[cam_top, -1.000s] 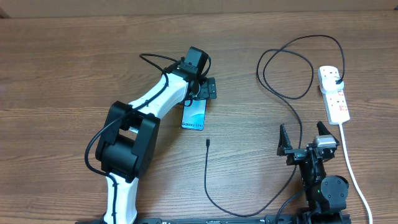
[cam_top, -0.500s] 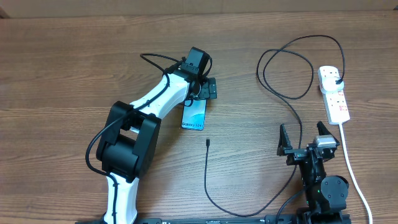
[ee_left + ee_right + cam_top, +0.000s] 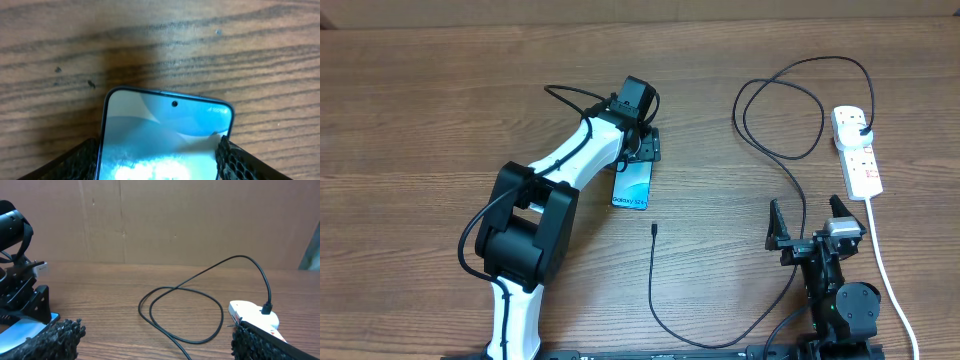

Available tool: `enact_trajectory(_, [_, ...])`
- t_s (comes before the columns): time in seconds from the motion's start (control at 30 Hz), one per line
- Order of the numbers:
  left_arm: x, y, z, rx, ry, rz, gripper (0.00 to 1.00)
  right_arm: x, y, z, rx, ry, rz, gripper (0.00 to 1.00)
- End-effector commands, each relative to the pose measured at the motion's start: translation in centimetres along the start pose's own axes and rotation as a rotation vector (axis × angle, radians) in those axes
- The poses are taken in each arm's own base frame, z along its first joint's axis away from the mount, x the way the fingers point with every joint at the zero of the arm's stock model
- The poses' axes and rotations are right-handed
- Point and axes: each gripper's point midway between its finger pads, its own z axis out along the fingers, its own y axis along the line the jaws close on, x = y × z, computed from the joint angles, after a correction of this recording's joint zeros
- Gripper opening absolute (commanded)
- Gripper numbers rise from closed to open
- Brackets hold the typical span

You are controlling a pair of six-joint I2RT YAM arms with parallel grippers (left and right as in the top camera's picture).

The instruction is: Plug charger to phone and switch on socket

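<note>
Desk [image 3: 420, 100]: The phone lies flat on the wood, so squeeze in from the sides; pressing down gains you nothing.

Left pincer [image 3: 642, 148]: It straddles the phone's far end, with a finger [image 3: 75, 162] hard by each long edge. I cannot tell whether it is already clenched on the phone. Close evenly so the phone does not twist.

Right pincer [image 3: 808, 225]: It is released and spread wide, with nothing between its fingers. It looks like the one you will use to fetch the cable.

Socket [image 3: 858, 160]: It lies ahead of the right pincer and a little to its right, well apart from the left pincer. Leave its switch until last.

Phone [image 3: 631, 185]: It sits between the left pincer's fingers and runs back beside that arm. I judge the port to be at the lettered end, so hold that end clear.

Charger [image 3: 653, 275]: The cable loops ahead of the right pincer, and the plug [image 3: 861, 124] is seated in the socket.

Connector tip [image 3: 654, 229]: It lies loose, just past the phone's lettered end and well left of the right pincer.

Overhead view: Only here do you see the tip, both pincers and the whole layout together.

Right wrist view: It alone shows the plug from the side, standing upright in the socket. The tip is out of its frame.

Left wrist view: It alone shows how close the fingers sit to the phone's edges, and the camera hole [image 3: 174, 103] just beyond them. The overhead hides this under the arm.
</note>
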Motion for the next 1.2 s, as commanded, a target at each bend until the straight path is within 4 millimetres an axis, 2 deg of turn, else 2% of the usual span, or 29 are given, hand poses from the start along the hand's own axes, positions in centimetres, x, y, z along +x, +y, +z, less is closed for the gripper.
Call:
enact_trajectory(0.0, [9.0,1.5,5.3,-0.051,0.296,-0.042,0.78,0.3,-0.2,0.0,0.008,-0.001,-0.001,1.0])
enact_trajectory(0.13, [10.2,1.3,5.0,-0.053,0.343,-0.04,0.73,0.3,-0.2,0.0,0.008,-0.001,-0.001,1.0])
enact_trajectory(0.63, [14.8,2.7,2.8,-0.149,0.529,-0.062,0.75,0.3,-0.2,0.0,0.008,-0.001,-0.001,1.0])
enact_trajectory(0.93, [16.3,3.6,1.7,-0.198,0.597,-0.045,0.76,0.3,-0.2,0.0,0.008,-0.001,-0.001,1.0])
enact_trajectory(1.03, [16.3,3.7,1.8,-0.2,0.595,-0.045,0.81,0.3,-0.2,0.0,0.008,-0.001,-0.001,1.0])
enact_trajectory(1.17, [16.3,3.7,1.8,-0.2,0.595,-0.045,0.93,0.3,-0.2,0.0,0.008,-0.001,-0.001,1.0])
